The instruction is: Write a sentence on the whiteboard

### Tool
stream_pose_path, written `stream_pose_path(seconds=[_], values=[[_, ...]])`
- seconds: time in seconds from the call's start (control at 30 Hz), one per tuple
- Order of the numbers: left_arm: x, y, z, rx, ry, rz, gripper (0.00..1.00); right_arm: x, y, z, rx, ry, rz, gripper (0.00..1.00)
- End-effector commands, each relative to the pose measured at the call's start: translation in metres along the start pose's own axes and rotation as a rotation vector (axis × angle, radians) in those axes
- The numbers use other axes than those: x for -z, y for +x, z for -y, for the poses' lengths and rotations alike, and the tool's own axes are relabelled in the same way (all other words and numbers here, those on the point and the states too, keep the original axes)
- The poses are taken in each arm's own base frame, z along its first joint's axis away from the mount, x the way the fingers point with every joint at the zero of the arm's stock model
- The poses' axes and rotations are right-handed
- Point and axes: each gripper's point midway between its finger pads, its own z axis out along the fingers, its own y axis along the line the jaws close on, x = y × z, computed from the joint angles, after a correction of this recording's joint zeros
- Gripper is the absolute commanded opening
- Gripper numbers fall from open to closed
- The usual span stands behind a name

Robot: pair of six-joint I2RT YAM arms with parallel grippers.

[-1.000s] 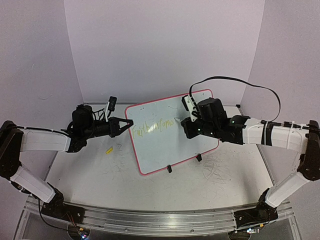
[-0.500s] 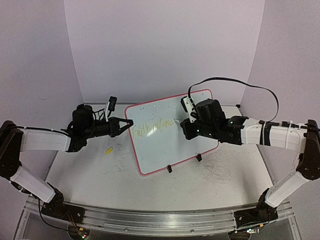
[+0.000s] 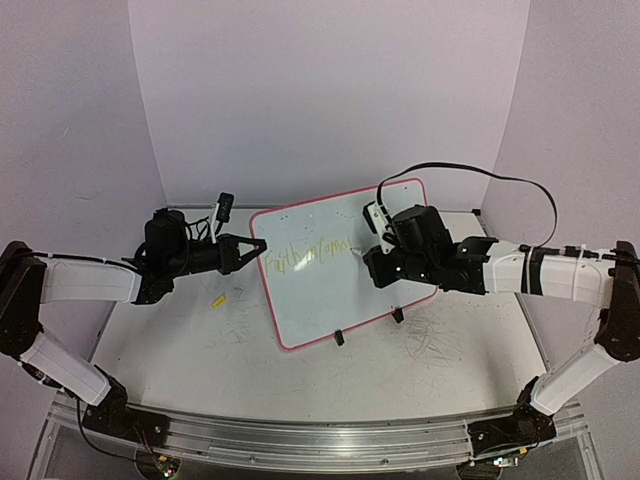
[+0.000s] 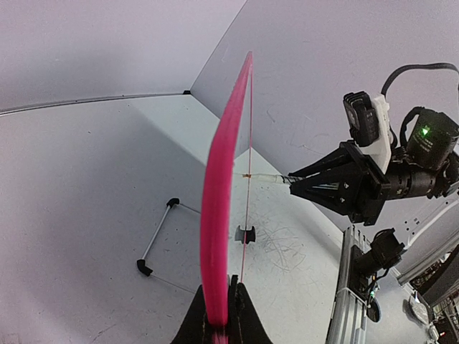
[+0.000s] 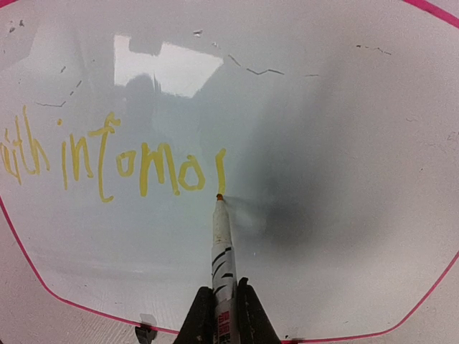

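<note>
Step in hand: judged mid-sentence, at the foot of a fresh upright stroke just right of "intomo".
Whiteboard (image 3: 340, 290): stood up on its near edge mid-desk, on two black clip feet (image 3: 339, 338), left end toward the left arm.
Sentence (image 5: 107, 168): ran yellow-green across the upper left half of the board, from beside the left rim to about the middle; right half blank.
Left tool (image 4: 217, 324): clamped together on the board's red-pink left rim, bracing it.
Right tool (image 5: 224, 312): closed on a marker (image 5: 221, 244), orange tip touching the board face.
Doing it well: likely called for light, even pressure square to the face, short strokes, a clean lift between letters, and the baseline of the letters already down; left grip probably needed to hold firm against the push.
Risk: seemed that a hard push could rock the board on its feet or smear wet ink.
Surface: glossy white, with a glare patch and a few grey flecks near the top; desk (image 3: 180, 350) white, matte, scrawled with grey scribbles (image 3: 235, 330); small yellow scrap (image 3: 217, 300) lay just left of the board.
Room: pale lilac backdrop (image 3: 330, 90) on three sides; black cable (image 3: 480, 175) looped above the right arm.
</note>
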Motion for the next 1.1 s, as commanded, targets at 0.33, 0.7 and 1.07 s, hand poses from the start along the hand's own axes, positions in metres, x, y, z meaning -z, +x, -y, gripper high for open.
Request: stream_pose_path(seconds=[0.33, 0.7, 1.07], values=[[-0.001, 0.002, 0.002, -0.063, -0.015, -0.02, 0.0, 0.006, -0.035, 0.003, -0.043, 0.031, 0.1, 0.0], [-0.001, 0.003, 0.001, -0.062, -0.019, -0.022, 0.0, 0.005, -0.046, 0.009, -0.048, 0.069, 0.13, 0.0], [0.0, 0.004, 0.001, -0.063, -0.021, -0.022, 0.0, 0.026, -0.049, 0.006, -0.06, 0.017, 0.15, 0.0]])
